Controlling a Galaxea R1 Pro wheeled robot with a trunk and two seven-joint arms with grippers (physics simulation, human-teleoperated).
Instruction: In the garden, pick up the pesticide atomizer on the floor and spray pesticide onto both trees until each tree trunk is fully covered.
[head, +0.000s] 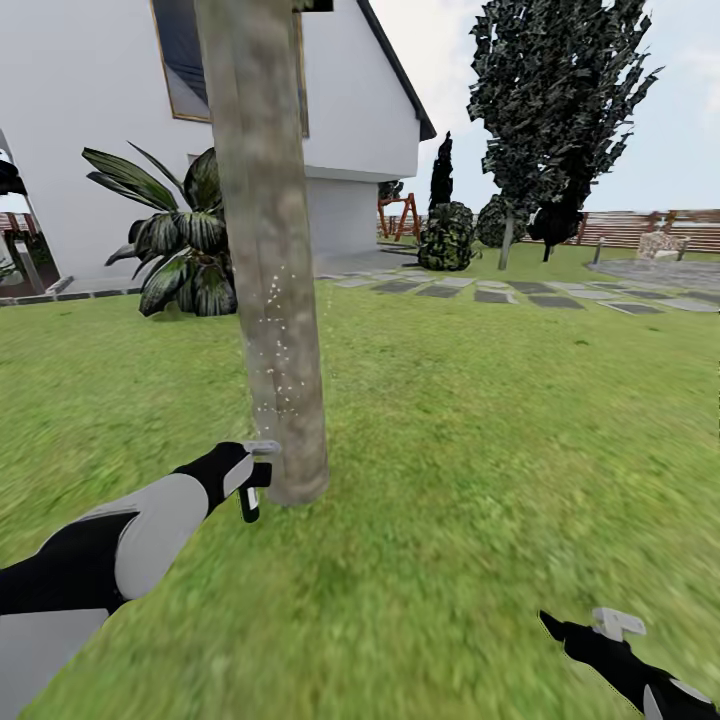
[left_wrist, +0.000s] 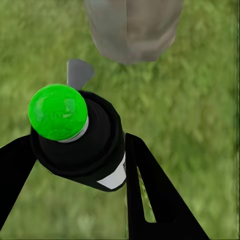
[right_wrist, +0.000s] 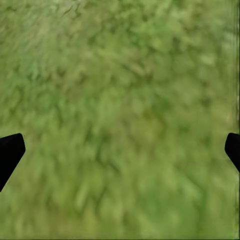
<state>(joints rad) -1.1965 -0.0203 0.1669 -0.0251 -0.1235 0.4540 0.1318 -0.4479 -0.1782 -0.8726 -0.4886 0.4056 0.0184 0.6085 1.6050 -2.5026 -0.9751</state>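
A thick grey-brown mottled tree trunk (head: 270, 300) rises from the grass floor (head: 480, 440) just ahead, with white spray specks (head: 277, 350) dotted over its lower part. My left gripper (head: 245, 482) is shut on the pesticide atomizer (head: 250, 503), right beside the trunk's flared base. In the left wrist view the atomizer (left_wrist: 85, 147) is a black bottle with a green top, a white label and a grey trigger, held between two black fingers (left_wrist: 155, 195), with the trunk base (left_wrist: 132, 30) close beyond it. My right gripper (head: 565, 632) hangs open low over bare grass (right_wrist: 120, 120).
A white house (head: 350, 100) stands behind the trunk, with a broad-leaved plant (head: 185, 245) beside it. Grey stepping stones (head: 500, 293) cross the lawn at the back. Dark trees (head: 560, 100) and a slatted wooden fence (head: 640, 228) close off the far right.
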